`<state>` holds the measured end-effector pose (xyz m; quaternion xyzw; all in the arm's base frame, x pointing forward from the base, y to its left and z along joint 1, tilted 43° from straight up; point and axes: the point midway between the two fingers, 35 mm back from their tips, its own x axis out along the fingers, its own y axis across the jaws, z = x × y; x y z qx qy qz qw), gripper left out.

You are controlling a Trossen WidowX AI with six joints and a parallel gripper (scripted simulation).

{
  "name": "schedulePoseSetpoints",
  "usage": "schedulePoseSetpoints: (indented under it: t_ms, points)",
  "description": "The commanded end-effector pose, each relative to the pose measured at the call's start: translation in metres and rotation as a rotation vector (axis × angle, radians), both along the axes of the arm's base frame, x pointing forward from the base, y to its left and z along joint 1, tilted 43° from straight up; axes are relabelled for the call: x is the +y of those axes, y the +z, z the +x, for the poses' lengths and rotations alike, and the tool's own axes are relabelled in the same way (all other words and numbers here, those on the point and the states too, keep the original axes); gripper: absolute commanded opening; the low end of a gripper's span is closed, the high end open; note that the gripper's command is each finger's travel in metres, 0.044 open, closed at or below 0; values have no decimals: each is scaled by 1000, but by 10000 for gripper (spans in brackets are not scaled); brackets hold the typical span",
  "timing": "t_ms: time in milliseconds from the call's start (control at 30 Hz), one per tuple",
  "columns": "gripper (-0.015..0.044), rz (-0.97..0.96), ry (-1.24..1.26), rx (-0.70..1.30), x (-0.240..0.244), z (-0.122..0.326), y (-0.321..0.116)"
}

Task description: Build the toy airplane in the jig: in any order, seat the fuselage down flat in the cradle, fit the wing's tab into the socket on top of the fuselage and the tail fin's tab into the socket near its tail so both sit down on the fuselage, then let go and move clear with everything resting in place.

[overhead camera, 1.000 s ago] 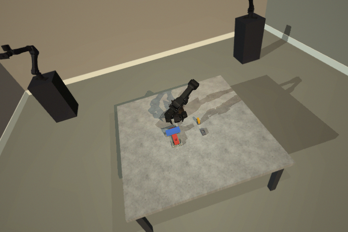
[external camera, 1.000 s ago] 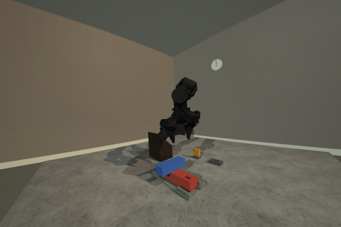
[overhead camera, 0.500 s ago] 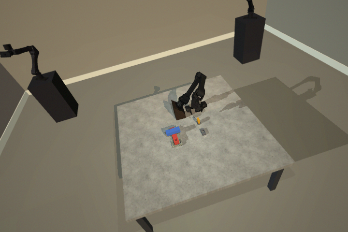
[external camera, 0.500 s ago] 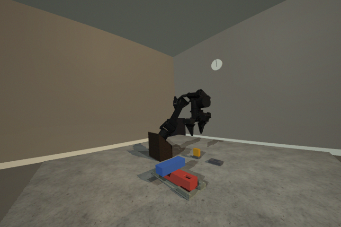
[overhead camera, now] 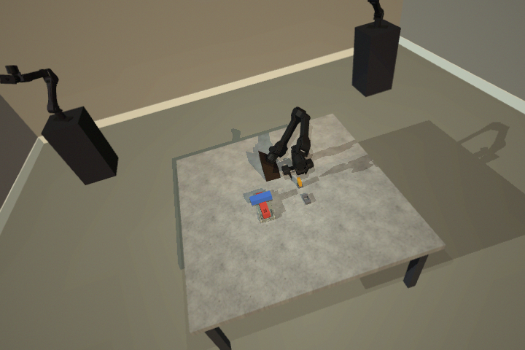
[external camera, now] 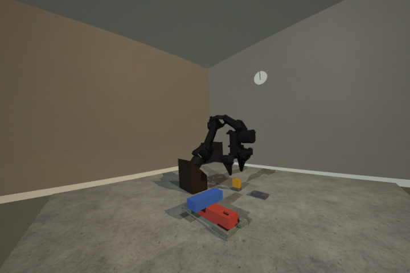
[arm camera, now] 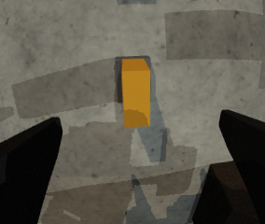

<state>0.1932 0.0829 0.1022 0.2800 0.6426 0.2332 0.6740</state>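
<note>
The red fuselage (overhead camera: pixel 265 210) (external camera: pixel 218 215) lies in the grey-green jig cradle (external camera: pixel 226 236). The blue wing (overhead camera: pixel 260 197) (external camera: pixel 205 199) lies across its top toward the far end; its tab is hidden. The socket near the fuselage's near end shows empty in the exterior view. The orange tail fin (overhead camera: pixel 299 181) (external camera: pixel 236 182) (arm camera: pixel 136 93) stands upright in a small dark holder (external camera: pixel 237 189). My gripper (overhead camera: pixel 298 176) (external camera: pixel 236 172) (arm camera: pixel 143 121) is open and empty, pointing down above the tail fin. In the wrist view the fin lies between and ahead of the widely spread fingertips.
A low grey slotted block (overhead camera: pixel 306 198) (external camera: pixel 259 194) lies beside the fin's holder. The dark brown block (overhead camera: pixel 269 167) (external camera: pixel 192 177) at my arm's base stands behind the jig. Two other arms on dark pedestals (overhead camera: pixel 81 144) (overhead camera: pixel 375 60) stand away from the table.
</note>
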Motion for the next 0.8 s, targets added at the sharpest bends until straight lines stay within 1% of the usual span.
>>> schedulePoseSetpoints:
  t_ms: [0,767]
  points:
    - [440,5,-5,-3,8,1,-7]
    - [440,3,-5,-3,31,4,-33]
